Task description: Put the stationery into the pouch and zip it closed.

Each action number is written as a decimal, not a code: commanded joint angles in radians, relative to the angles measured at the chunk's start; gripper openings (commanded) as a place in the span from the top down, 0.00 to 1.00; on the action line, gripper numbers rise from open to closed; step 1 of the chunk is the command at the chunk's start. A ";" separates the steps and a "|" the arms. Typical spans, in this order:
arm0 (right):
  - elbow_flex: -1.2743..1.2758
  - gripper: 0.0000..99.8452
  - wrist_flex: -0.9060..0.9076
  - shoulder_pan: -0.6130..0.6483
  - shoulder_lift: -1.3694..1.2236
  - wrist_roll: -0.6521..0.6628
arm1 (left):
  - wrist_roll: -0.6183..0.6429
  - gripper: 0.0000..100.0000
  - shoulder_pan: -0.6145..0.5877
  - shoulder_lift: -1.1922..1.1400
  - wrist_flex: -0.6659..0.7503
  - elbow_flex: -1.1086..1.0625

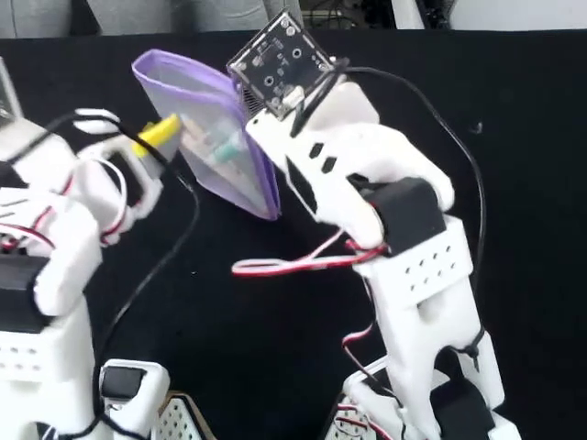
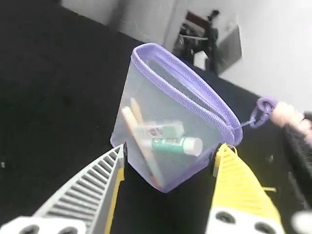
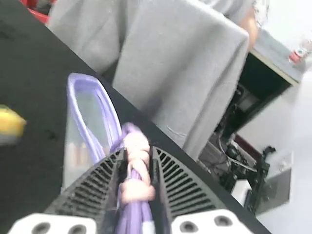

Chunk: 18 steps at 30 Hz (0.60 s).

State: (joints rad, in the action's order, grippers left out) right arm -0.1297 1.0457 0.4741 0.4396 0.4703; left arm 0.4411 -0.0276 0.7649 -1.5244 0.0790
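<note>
At 9 o'clock in the high view, the left pincer [image 2: 171,146] stands released. Its grey and yellow fingers are spread on either side of the pouch's lower corner, and I cannot tell whether the yellow one touches the mesh.

The pouch [image 1: 215,147] hangs at about 11 o'clock, lifted off the dark surface [image 1: 514,110], with its purple-edged mouth gaping. The stationery [image 2: 161,130] is already inside. A pencil [image 2: 138,119] and a green-and-white tube [image 2: 178,145] are slumped toward the low corner.

The right arm rises from 5 o'clock. The right pincer [image 3: 138,152] is clenched on the pink-and-purple tab [image 3: 131,190] at the pouch's end, so the whole weight seems to hang from that one hold.

The zip looks undone, and that is where the risk lies:
- If the pouch tips further, the loose pieces could slide out of the open mouth.
- If the left pincer closes on soft mesh rather than a firm edge, the fabric may bunch and jam the slider.
- A hard pull with no firm counter-hold could drag the tab out of the right pincer and drop the pouch.
</note>
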 commanded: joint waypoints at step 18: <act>-0.099 0.99 0.074 0.055 0.007 0.008 | -0.072 0.70 0.300 0.832 0.514 -0.917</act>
State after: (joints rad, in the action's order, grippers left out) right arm -0.1649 1.1208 0.5125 0.4396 0.4703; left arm 0.4104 0.2087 1.4952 -1.0886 -0.7664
